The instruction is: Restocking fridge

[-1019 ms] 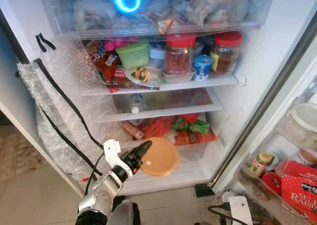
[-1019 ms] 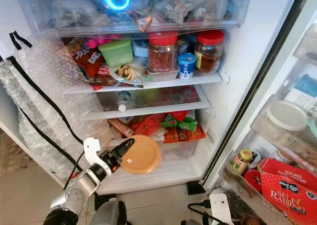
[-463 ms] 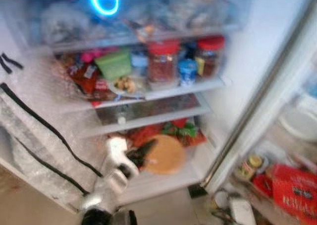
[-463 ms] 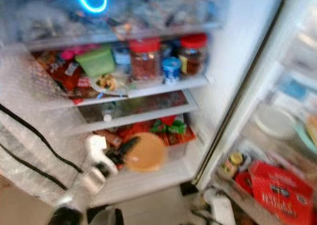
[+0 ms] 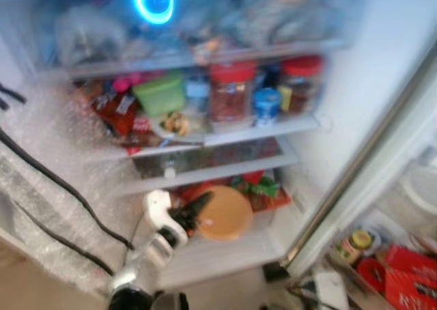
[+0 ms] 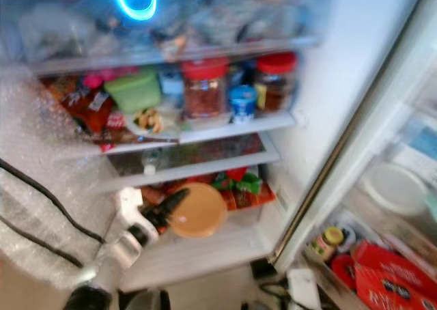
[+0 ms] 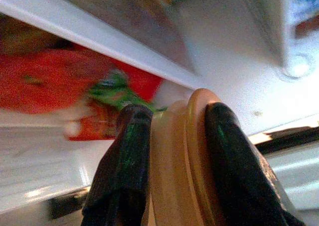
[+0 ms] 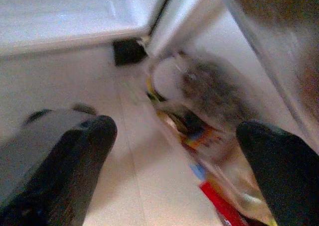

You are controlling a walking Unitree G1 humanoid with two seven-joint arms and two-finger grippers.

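Since half a second ago my head camera has swung a little, so the fridge sits slightly differently in frame, but my left tool (image 5: 196, 213) keeps its pinch on the round tan plastic container (image 5: 223, 212). Both eye views are blurred. From the left wrist I see the two black fingers (image 7: 124, 171) pressed on either face of that container, which stands edge-on between them. It hangs at the front of the open white fridge (image 5: 355, 71), just before the bottom compartment, where red and green snack packets (image 5: 256, 186) lie behind it.

On the shelf above stand two red-capped glass jars (image 5: 231, 91), a small blue tub (image 5: 265, 105) between them, and a green plastic box (image 5: 159, 95) to their left. A sheet of bubble wrap with black cables (image 5: 48, 187) covers the left wall. My right tool (image 8: 174, 171) hangs low with its fingers spread wide apart, over the pale floor (image 8: 124, 186) near the door shelf, where a red carton (image 6: 386, 283) sits.
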